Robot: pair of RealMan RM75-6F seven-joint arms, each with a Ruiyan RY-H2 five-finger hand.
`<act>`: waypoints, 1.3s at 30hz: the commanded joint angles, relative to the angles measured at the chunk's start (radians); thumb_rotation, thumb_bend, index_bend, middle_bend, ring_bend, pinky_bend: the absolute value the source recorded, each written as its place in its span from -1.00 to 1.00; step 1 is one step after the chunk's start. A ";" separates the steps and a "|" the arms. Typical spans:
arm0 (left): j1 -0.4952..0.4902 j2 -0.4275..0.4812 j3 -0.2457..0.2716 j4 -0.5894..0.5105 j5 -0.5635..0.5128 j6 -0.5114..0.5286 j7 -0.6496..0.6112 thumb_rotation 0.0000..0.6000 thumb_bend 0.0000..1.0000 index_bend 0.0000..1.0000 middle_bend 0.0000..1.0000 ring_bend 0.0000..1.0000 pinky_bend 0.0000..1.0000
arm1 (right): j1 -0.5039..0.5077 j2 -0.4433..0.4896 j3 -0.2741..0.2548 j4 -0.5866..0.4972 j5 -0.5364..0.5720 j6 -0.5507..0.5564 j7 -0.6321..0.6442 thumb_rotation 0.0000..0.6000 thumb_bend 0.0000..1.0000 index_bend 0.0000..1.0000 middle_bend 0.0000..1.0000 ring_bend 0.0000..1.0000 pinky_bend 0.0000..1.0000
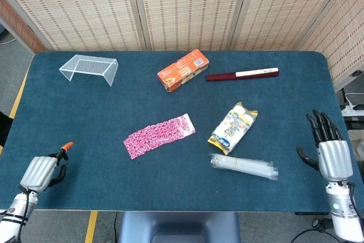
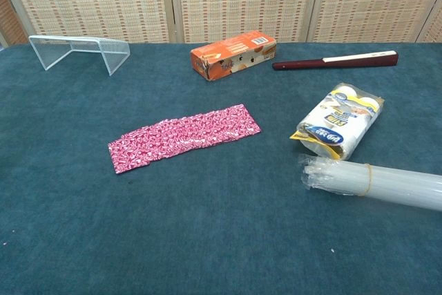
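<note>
My left hand (image 1: pixel 42 172) hovers over the table's near left corner with its fingers curled in and nothing in them; one finger ends in an orange tip. My right hand (image 1: pixel 331 151) hovers high above the near right edge, fingers stretched and apart, holding nothing. Nearest to it is a clear bundle of plastic tubes (image 1: pixel 243 167) (image 2: pixel 373 181), a hand's length to its left. A pink patterned packet (image 1: pixel 159 135) (image 2: pixel 185 136) lies flat mid-table. Neither hand shows in the chest view.
On the blue table (image 1: pixel 85 118) there is a white, yellow and blue packet (image 1: pixel 233 127) (image 2: pixel 342 121), an orange box (image 1: pixel 183 70) (image 2: pixel 233 54), a dark red stick with a white end (image 1: pixel 242 74) (image 2: pixel 335 60) and a clear mesh rack (image 1: pixel 89 68) (image 2: pixel 79 51) at the far left.
</note>
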 commanded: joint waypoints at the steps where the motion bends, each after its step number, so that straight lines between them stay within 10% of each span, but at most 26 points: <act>1: 0.000 -0.001 0.000 0.000 0.000 0.001 0.003 1.00 0.24 -0.80 -0.26 -0.05 0.30 | -0.004 0.004 -0.003 -0.002 -0.008 0.004 0.011 1.00 -0.62 -1.00 -1.00 -1.00 -0.63; 6: 0.004 -0.011 -0.002 0.000 0.011 0.019 0.019 1.00 0.25 -0.89 -0.24 -0.04 0.31 | -0.010 0.006 -0.008 -0.003 -0.022 0.013 0.017 1.00 -0.62 -1.00 -1.00 -1.00 -0.63; 13: -0.081 -0.088 -0.026 0.016 0.048 -0.057 0.073 1.00 0.58 -1.00 0.42 0.46 0.46 | -0.005 -0.002 0.003 0.015 -0.038 0.030 0.053 1.00 -0.62 -1.00 -1.00 -1.00 -0.63; 24: -0.265 -0.231 -0.080 0.028 -0.092 -0.345 0.188 1.00 0.64 -1.00 0.43 0.48 0.46 | -0.017 0.028 -0.004 0.003 -0.055 0.042 0.104 1.00 -0.62 -1.00 -1.00 -1.00 -0.63; 39: -0.347 -0.264 -0.082 0.003 -0.255 -0.428 0.328 1.00 0.64 -1.00 0.42 0.49 0.46 | -0.016 0.044 -0.001 -0.016 -0.047 0.020 0.112 1.00 -0.62 -1.00 -1.00 -1.00 -0.63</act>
